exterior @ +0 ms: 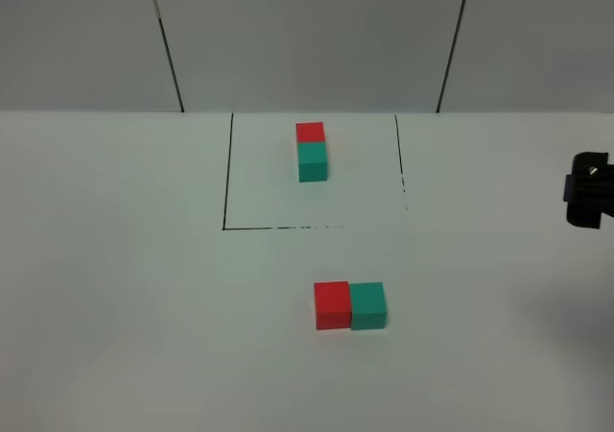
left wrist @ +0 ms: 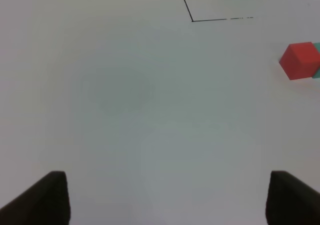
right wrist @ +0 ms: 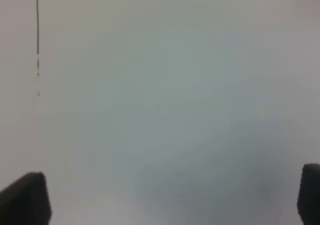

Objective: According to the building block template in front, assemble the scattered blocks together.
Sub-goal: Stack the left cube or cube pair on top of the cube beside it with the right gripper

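Red scattered block (exterior: 332, 305) and teal scattered block (exterior: 368, 305) sit lower centre of the exterior view, faces touching, side by side on the white table (exterior: 115, 288). I read the join as done. Left hand (left wrist: 165, 185) is spread wide and empty over bare table. Right hand (right wrist: 172, 180) is also wide and empty, at the mid right edge, presumably keeping clear of the pair. Building block template (exterior: 312, 150), upper centre inside the black outline (exterior: 226, 173), runs red far, teal near, so the pair looks a quarter-turn off. No labels or writing.
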You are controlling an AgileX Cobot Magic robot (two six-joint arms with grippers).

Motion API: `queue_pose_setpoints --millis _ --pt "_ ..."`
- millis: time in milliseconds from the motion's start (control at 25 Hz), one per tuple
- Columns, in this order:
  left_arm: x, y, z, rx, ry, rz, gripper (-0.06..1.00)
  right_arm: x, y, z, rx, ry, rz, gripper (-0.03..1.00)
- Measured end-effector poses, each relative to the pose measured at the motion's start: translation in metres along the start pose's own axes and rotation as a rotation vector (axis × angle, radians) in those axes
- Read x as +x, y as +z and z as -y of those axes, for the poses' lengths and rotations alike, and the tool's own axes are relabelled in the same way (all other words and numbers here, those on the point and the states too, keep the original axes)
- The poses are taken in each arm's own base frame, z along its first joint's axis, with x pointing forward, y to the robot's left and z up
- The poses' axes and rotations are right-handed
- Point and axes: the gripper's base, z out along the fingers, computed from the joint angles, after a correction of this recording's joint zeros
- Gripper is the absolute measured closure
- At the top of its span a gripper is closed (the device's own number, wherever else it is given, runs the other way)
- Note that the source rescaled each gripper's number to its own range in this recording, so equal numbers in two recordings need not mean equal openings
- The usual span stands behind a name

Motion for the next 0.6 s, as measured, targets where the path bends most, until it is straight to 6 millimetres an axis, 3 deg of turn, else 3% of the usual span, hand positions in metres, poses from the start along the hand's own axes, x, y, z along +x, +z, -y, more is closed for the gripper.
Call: queue_pose_setpoints --millis 280,440,600 --pt "0.0 0.0 0.0 0.0 0.0 0.0 0.27 0.007 -0.014 0.007 0.006 -0.028 0.004 -0.03" --pt "0.0 0.0 0.0 0.0 0.0 0.0 0.27 0.011 -0.008 0.002 -0.03 -0.152 -0.045 -0.03" --pt "0.0 0.0 0.0 0.0 0.0 0.0 0.27 0.013 0.01 -0.011 -0.106 -0.38 -0.121 -0.03"
